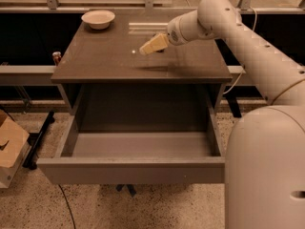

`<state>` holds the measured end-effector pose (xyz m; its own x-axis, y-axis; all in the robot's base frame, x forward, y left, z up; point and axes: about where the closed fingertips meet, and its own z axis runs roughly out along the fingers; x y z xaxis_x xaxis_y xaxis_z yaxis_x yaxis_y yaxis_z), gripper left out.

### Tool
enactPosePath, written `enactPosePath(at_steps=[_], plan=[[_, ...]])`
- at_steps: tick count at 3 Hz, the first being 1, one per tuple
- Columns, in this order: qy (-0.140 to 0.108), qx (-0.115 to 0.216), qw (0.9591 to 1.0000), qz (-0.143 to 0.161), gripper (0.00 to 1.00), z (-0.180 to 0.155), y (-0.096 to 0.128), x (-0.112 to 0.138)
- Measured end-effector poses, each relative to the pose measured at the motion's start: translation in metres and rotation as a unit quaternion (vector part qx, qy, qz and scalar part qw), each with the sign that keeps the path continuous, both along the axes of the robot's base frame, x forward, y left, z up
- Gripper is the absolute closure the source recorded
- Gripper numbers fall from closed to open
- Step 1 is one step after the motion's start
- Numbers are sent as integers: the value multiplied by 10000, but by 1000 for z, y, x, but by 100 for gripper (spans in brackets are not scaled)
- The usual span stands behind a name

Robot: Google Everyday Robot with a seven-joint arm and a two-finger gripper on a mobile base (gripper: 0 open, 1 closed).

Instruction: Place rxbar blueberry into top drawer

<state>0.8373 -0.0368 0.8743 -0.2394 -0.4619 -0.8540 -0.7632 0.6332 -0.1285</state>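
The pick-up step is judged in hand; the claw (pixel 145 49) is poised over about the middle of the bench (pixel 100 63), wide or narrow cannot be told; the rxbar blueberry (pixel 160 50) is glimpsed as a dark scrap just behind it; a firm grasp, then carriage forward into the open top drawer (pixel 143 146), is called for.

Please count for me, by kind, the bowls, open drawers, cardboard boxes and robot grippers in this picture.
Bowl: 1
Open drawer: 1
Cardboard box: 1
Gripper: 1, hanging over about the middle of the cabinet top
Total: 4
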Motion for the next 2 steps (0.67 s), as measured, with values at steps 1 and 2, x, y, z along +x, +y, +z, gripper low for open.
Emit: enactPosePath(at_steps=[1, 2], plan=[[77, 239, 9995, -166, 0, -9, 4, 19], [171, 444, 9983, -340, 0, -17, 5, 35]])
